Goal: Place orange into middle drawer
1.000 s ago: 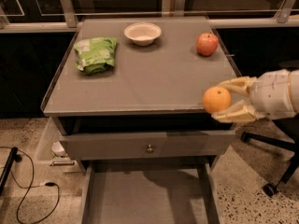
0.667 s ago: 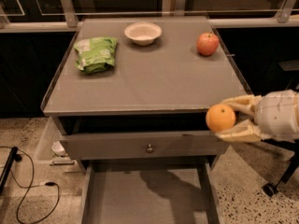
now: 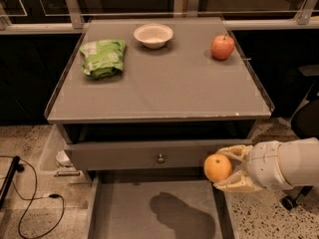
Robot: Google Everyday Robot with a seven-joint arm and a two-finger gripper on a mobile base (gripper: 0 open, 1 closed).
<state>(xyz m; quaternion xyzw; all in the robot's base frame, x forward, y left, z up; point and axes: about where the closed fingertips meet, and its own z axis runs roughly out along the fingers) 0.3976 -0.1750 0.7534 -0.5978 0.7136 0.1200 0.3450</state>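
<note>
- Jaws closed around the orange (image 3: pixel 217 167) — my gripper (image 3: pixel 220 171) hangs over the right edge of the open middle drawer (image 3: pixel 119 208), whose floor lies below and left of the jaws.
- Orange looks firm, smooth and round — likely to roll once freed; I judge a hold across its widest middle safest.
- Knobbed drawer front (image 3: pixel 160 158) sits just left of the jaws.

Cream hand (image 3: pixel 227 169) by grey drawer (image 3: pixel 124 208) grips bright orange (image 3: pixel 217 168).
</note>
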